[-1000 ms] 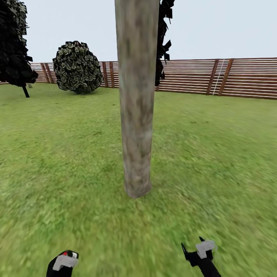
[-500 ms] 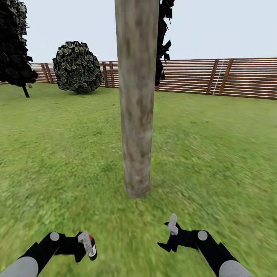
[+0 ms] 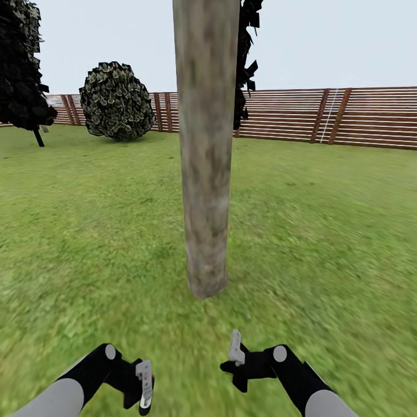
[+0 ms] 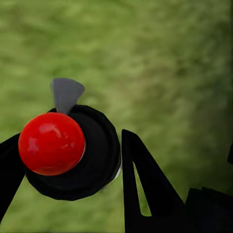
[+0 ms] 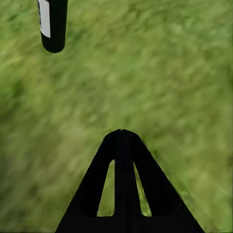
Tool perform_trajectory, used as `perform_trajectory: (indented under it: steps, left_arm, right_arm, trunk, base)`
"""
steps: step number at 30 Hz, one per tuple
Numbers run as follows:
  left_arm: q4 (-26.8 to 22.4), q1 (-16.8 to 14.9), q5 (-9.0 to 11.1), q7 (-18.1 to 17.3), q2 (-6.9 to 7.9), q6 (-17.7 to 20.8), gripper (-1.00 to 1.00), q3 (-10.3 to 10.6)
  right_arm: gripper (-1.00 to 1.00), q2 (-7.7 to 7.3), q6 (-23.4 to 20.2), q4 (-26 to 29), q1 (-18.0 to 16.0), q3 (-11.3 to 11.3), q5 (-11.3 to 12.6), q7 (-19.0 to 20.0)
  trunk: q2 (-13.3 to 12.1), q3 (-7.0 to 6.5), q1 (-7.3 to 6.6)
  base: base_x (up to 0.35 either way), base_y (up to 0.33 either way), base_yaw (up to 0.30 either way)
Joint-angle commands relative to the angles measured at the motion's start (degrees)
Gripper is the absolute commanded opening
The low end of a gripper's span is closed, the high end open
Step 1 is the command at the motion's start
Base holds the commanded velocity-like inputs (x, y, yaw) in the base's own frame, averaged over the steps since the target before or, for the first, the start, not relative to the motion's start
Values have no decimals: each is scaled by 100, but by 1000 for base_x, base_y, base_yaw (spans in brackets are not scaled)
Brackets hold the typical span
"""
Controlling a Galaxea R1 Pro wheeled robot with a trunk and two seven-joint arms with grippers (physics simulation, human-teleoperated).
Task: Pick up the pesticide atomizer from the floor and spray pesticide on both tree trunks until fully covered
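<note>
Both arms swung inward since earlier frame. Left gripper (image 3: 143, 387) clamps pesticide atomizer (image 4: 68, 151); right gripper (image 3: 234, 354) fingers pressed together, empty. Tree trunk (image 3: 205, 156) stands ahead on lawn (image 3: 324, 231).

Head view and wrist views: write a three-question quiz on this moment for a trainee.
1. Fill in: the right gripper has its jaws ____, with nothing between them.
2. What holds the black pesticide atomizer with the red cap? A. the left gripper B. the right gripper C. nothing, it lies on the grass
3. True or false: in the head view, the round dark-leaved bush stands to the left of the thick pale grey-brown tree trunk.

Key: 1 shut; 2 A; 3 true.
</note>
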State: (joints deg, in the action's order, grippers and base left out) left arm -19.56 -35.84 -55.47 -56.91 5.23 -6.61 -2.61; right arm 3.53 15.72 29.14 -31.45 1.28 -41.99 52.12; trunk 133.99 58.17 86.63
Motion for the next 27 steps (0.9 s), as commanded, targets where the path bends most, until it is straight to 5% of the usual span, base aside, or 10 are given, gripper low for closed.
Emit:
perform_trajectory:
  steps: [1,5,6,9,27]
  left_arm:
    - [-5,-2,-72,-13,-13,-59,-100,-29]
    - [-3,-2,-183,-13,-167,-60,-100,-26]
    - [3,-2,-349,-13,-324,-58,-100,-26]
    - [4,-2,-530,-8,-551,-54,-100,-28]
    - [6,-2,-657,20,-1050,-120,-100,-38]
  right_arm:
    - [-100,7,27,21,-2,-5,-53,7]
    - [-100,45,27,56,-2,-5,-71,15]
    - [-100,223,21,63,-2,4,-92,31]
    - [-100,325,19,78,-2,354,-88,66]
    - [-100,411,20,91,-85,523,-81,70]
  trunk:
    - [2,5,-1]
    - [2,5,-1]
    - [2,5,-1]
    - [2,5,-1]
    - [2,5,-1]
  base:
    - [0,0,0]
    - [0,0,0]
    - [0,0,0]
    - [0,0,0]
    - [0,0,0]
